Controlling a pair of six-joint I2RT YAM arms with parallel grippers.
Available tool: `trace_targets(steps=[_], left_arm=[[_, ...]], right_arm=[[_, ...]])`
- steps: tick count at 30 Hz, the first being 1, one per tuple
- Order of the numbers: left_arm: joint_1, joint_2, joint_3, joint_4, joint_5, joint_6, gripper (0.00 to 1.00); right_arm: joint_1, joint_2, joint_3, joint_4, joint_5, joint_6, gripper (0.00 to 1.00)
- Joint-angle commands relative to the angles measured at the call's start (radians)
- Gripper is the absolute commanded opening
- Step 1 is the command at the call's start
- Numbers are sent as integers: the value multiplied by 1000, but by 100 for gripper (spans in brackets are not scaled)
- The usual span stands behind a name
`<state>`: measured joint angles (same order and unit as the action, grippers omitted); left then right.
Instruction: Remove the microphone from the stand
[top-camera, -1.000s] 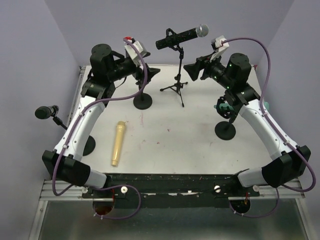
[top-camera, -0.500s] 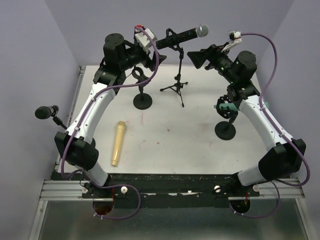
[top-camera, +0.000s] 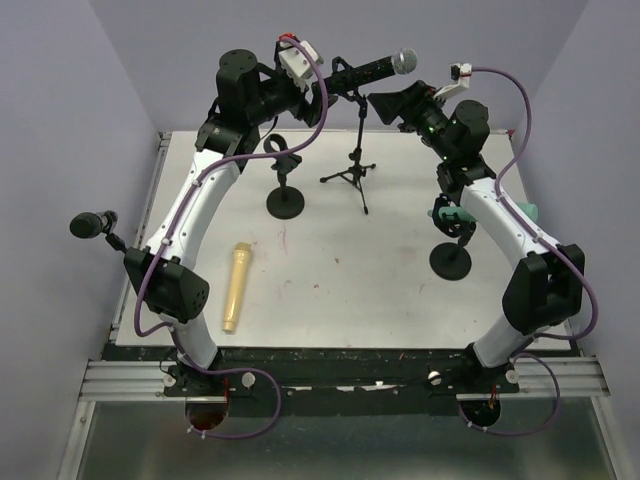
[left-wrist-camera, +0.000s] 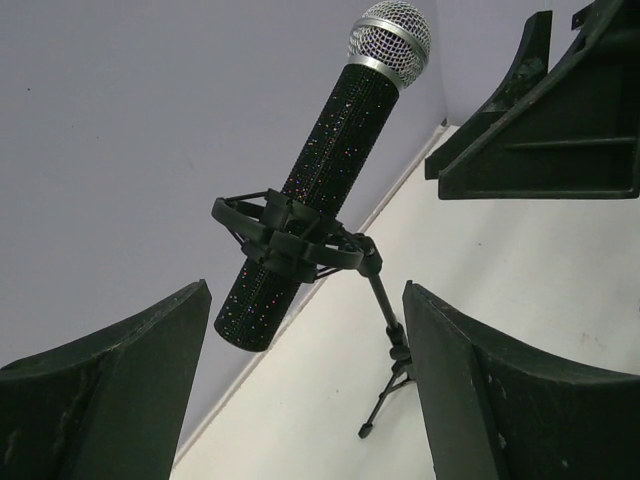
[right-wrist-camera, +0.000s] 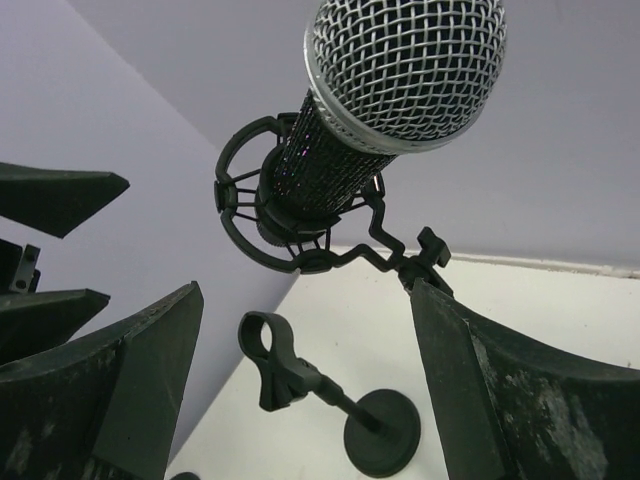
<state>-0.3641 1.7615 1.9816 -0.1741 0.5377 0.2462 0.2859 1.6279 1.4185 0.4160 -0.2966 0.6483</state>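
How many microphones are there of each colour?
Black: 2, the sparkly microphone and the plain black microphone.
Gold: 1, the gold microphone, lying flat.
Teal: 1, the teal microphone, partly hidden.
Total: 4

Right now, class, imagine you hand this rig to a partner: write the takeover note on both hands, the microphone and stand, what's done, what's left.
Left hand: open, at the tail end of the microphone, gripping nothing.
Right hand: open, facing the grille end, gripping nothing.
Microphone: seated in the clip of the tripod stand.
Done: approach only; both hands flank it.
Left: grip the microphone, draw it out of the clip.
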Motion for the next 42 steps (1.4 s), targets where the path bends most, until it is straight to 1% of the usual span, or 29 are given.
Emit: trace_targets(steps=[1,9,14,20,24,26,28,30,31,35,40,42], left_arm=[[-7,9,36,-54,-39,10,86],[-16,0,20,-80,-51,37,85],[-21,-13,-3,-84,-54,50,85],[-24,-56,-67,-73,-55,42,85],[-29,-91,-118,-67,-45,50,85],[-30,-106,-141,-64,-45,54,85],[-32,-122,-164,-56,-48,53,84],[-35,-138,-190,-44,-53,36,84],[-35,-149,-204,-38,-51,27,84],[-36,-192,-254,-22,-41,13,84],[-38,-230,-297,-25,-36,22,84],[-38,-243,-306,-24,-33,24,84]], right_arm=[[-7,42,51,118,22,83,92],[-1,138,144,150,71,136,91],[19,196,221,115,161,123,87],[29,239,266,98,198,131,79],[29,253,292,86,206,136,61],[29,251,296,86,208,140,55],[29,242,296,67,220,154,54],[29,228,304,14,241,212,53],[29,218,306,-11,243,237,50],[29,173,300,-74,225,319,34],[27,130,280,-92,198,344,21],[27,116,277,-95,180,352,10]])
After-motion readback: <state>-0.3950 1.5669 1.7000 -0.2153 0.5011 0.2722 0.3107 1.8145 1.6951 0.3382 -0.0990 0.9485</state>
